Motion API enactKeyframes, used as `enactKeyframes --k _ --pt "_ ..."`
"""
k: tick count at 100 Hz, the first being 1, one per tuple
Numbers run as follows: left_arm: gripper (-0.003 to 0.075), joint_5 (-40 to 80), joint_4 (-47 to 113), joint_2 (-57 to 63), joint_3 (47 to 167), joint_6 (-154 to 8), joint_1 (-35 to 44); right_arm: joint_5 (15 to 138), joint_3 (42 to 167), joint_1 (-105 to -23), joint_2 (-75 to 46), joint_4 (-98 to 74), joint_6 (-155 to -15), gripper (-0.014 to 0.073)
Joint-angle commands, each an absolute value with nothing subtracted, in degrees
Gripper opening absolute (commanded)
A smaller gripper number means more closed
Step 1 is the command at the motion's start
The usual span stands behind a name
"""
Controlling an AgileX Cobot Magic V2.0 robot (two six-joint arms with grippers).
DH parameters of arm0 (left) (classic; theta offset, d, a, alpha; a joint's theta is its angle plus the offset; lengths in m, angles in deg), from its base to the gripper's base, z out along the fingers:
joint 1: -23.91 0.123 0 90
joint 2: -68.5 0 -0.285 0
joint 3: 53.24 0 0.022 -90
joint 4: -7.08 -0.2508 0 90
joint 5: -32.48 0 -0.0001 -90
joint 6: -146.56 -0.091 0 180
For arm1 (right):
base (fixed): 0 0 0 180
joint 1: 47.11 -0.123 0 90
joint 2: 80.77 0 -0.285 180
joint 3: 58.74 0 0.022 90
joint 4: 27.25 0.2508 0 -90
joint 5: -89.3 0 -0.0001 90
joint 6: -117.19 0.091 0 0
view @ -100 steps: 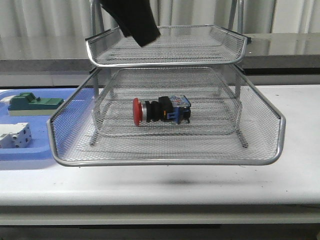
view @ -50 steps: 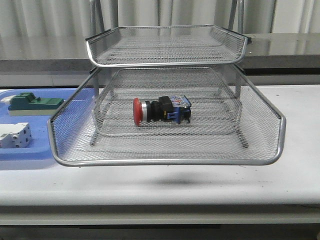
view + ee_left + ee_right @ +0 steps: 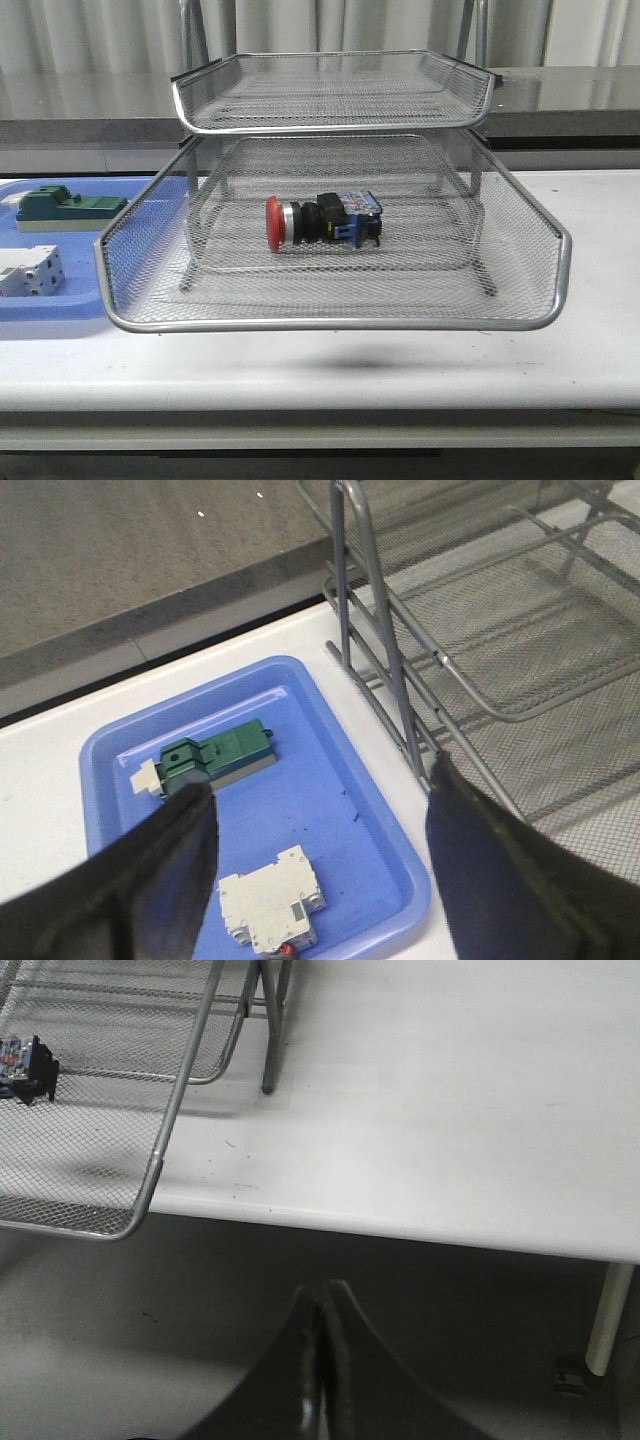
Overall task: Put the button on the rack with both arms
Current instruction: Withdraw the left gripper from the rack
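Button [image 3: 322, 222] lies on its side in the rack's [image 3: 330, 322] middle tier, long axis running left to right, red head to your left. You have neither arm near it: the left gripper [image 3: 315, 870], fingers spread and empty, hangs over the blue tray [image 3: 330, 750] beside the rack; the right gripper [image 3: 322, 1360], fingers pressed together, is off the table's near edge
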State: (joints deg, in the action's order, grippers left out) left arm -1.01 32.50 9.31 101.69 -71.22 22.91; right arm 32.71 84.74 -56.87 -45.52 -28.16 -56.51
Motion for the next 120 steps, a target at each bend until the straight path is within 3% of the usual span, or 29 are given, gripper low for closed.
enactKeyframes --k 1,39,73,87,111,120 --pt "0.0442 8.0 34.6 14.7 97.5 -70.5 23.0 36.2 86.7 -56.7 -45.2 -28.4 -56.6 -0.0069" --pt "0.0442 21.7 41.6 34.6 78.1 -70.5 23.0 36.2 86.7 -56.7 -45.2 -28.4 -56.6 -0.0069" --pt "0.0426 24.6 41.8 37.6 73.8 -70.5 23.0 36.2 86.7 -56.7 -45.2 -28.4 -56.6 -0.0069" --pt "0.0298 24.6 41.8 37.6 73.8 -70.5 23.0 36.2 86.7 -56.7 -45.2 -28.4 -56.6 -0.0069" --pt "-0.0008 24.6 41.8 37.6 73.8 -70.5 23.0 36.2 86.7 -56.7 -45.2 -28.4 -56.6 -0.0069" --pt "-0.002 24.6 41.8 37.6 73.8 -70.5 23.0 36.2 86.7 -56.7 -45.2 -28.4 -56.6 -0.0069"
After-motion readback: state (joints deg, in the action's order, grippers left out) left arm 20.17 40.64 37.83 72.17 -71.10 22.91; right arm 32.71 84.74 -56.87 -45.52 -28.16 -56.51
